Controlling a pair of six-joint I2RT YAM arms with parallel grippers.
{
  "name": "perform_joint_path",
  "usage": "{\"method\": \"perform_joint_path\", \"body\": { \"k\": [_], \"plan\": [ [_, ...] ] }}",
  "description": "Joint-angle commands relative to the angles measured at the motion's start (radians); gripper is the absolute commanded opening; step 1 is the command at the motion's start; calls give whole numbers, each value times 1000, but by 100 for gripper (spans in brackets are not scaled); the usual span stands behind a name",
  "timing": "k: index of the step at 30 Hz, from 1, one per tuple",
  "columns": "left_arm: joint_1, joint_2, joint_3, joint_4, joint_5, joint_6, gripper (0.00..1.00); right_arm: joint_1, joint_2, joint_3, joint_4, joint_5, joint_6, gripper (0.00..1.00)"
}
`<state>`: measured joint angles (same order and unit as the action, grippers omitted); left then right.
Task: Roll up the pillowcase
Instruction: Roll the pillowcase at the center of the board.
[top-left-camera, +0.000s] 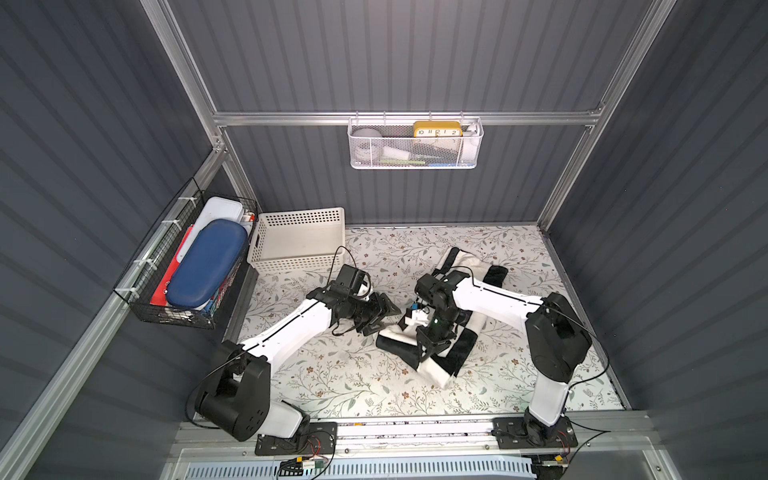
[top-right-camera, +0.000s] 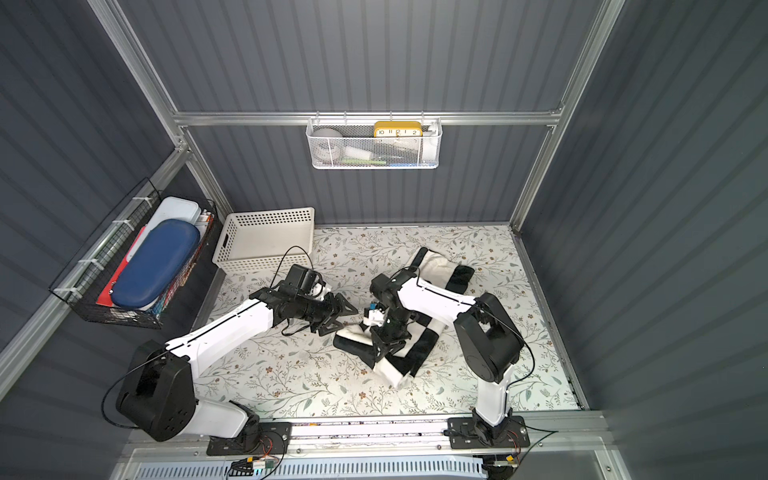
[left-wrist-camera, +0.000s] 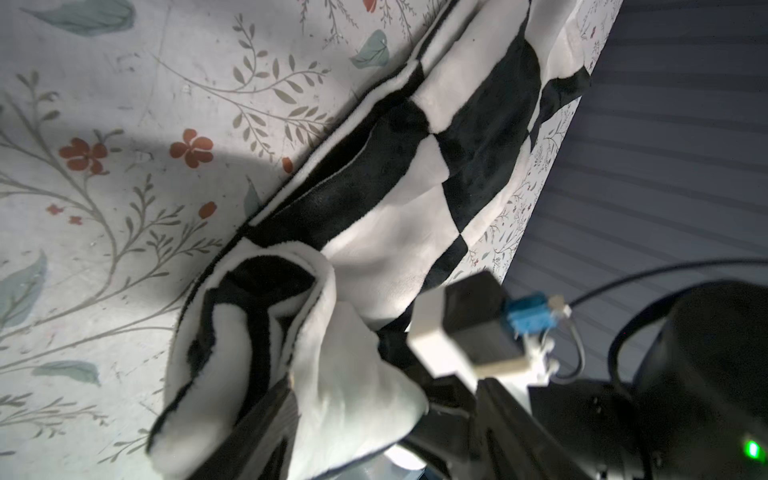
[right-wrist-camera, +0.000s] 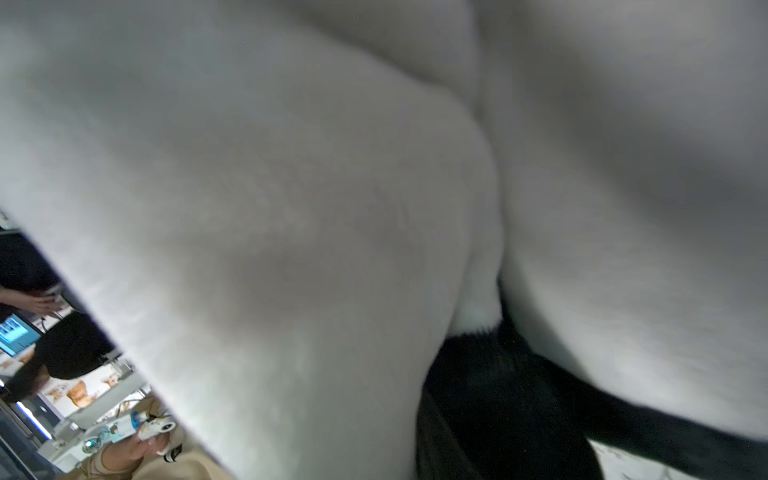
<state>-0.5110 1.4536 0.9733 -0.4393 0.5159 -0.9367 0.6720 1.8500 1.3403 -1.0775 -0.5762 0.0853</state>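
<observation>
Right arm (top-left-camera: 494, 297) crosses pillowcase (top-left-camera: 459, 351), perhaps touching; basket (top-left-camera: 299, 216) apart.

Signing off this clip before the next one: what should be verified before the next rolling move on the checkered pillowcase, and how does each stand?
1. Pillowcase wholly on the floral cover: ok.
2. Left gripper open at the cloth's edge: ok.
3. Right gripper holding cloth: cannot tell; its wrist view shows only plush.
4. Roll finished: not ok; most lies as an unrolled strip.
5. White basket clear of the cloth: ok.
</observation>
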Motion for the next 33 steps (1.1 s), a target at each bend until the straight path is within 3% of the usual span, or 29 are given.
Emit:
{"method": "perform_joint_path", "body": {
  "k": [1,3,12,19,26,31,33],
  "plan": [
    [-4,-6,23,-70,0,47,71,-18,13,-32,2,-10,24,33],
    [-4,-1,46,-87,-14,62,71,-22,31,-23,-5,43,22,34],
    [-5,-24,205,-150,-102,106,72,-70,35,-12,4,55,42,34],
    [-46,-110,55,-109,-24,92,70,-119,35,0,8,134,46,42],
    [-149,9,100,-68,-11,91,69,-148,11,27,3,224,41,50],
    [-156,92,131,-48,-28,84,69,-149,-11,54,-8,318,44,51],
    [-156,147,150,-47,-31,97,69,-148,4,66,-35,433,48,50]
  ]
}}
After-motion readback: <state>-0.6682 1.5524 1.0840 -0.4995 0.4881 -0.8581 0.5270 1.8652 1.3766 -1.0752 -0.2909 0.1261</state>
